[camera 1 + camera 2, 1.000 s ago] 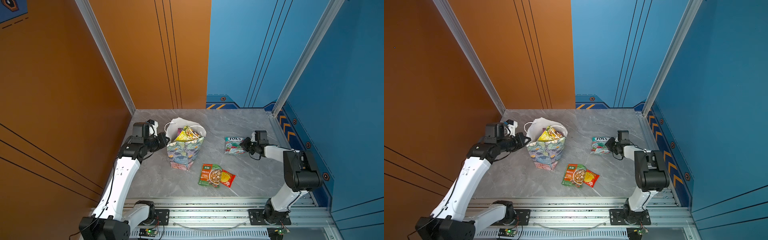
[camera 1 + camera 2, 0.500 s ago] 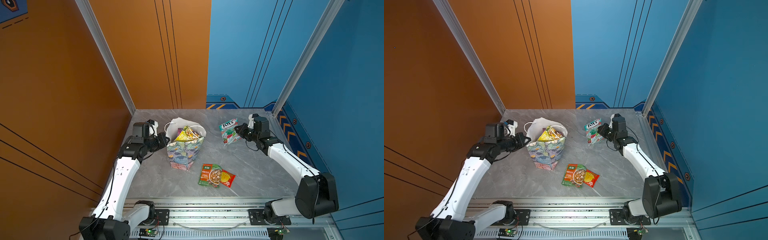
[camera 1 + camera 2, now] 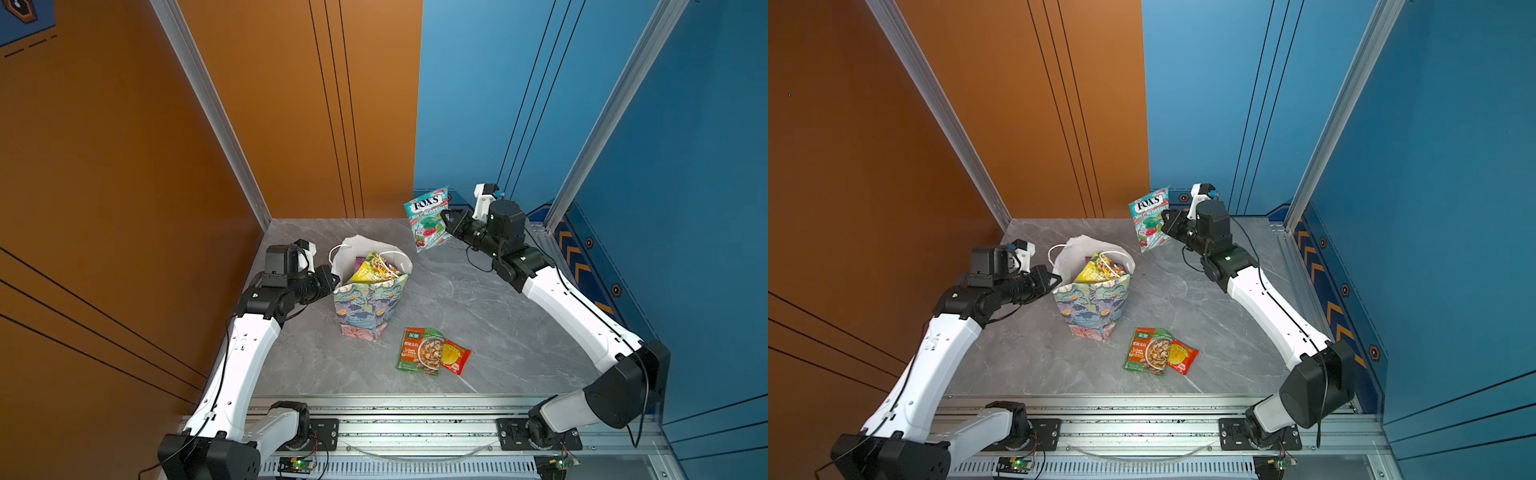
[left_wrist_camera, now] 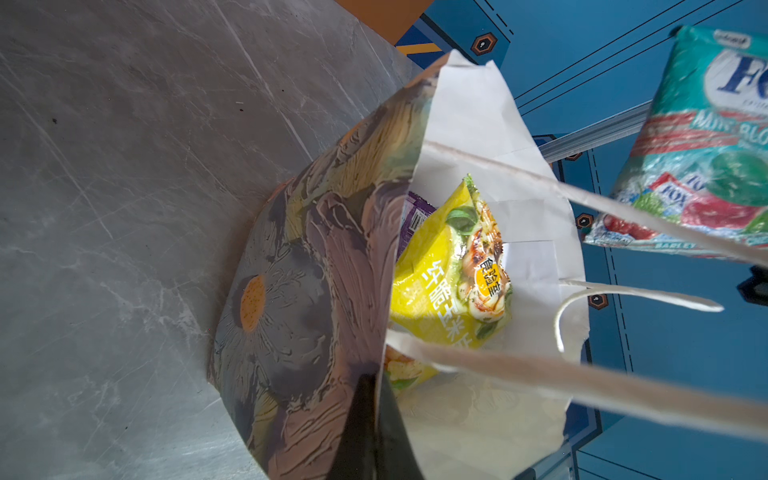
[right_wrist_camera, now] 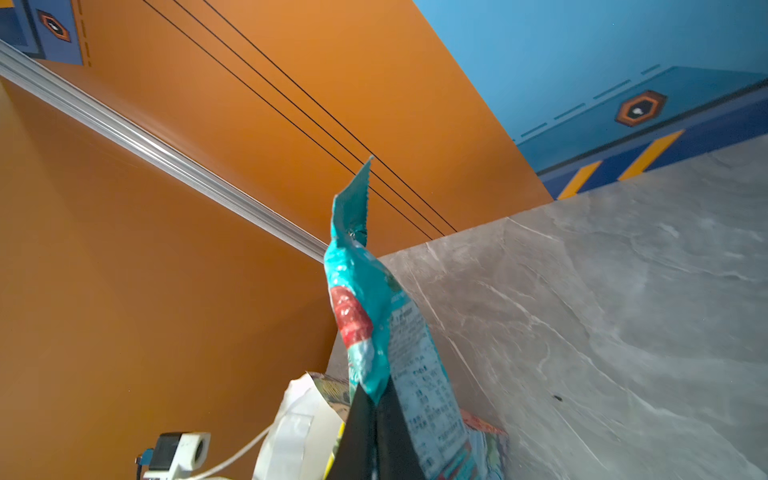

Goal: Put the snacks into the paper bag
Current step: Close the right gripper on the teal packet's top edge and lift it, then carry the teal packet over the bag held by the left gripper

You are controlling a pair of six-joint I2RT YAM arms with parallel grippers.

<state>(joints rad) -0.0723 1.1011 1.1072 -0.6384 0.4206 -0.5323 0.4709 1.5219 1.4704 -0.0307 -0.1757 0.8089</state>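
My right gripper (image 3: 447,219) pinched the teal FOX'S packet (image 3: 428,216) by its edge, aloft to the right of the paper bag (image 3: 365,309); my left gripper (image 3: 335,282) clamped the bag's rim

Bright even light, soft shadows; bag handle (image 4: 582,383) blurred close up

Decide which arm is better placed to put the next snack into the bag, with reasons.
Right: the right gripper is shut on the teal candy packet, aloft near the paper bag. The left gripper grips the bag's rim.
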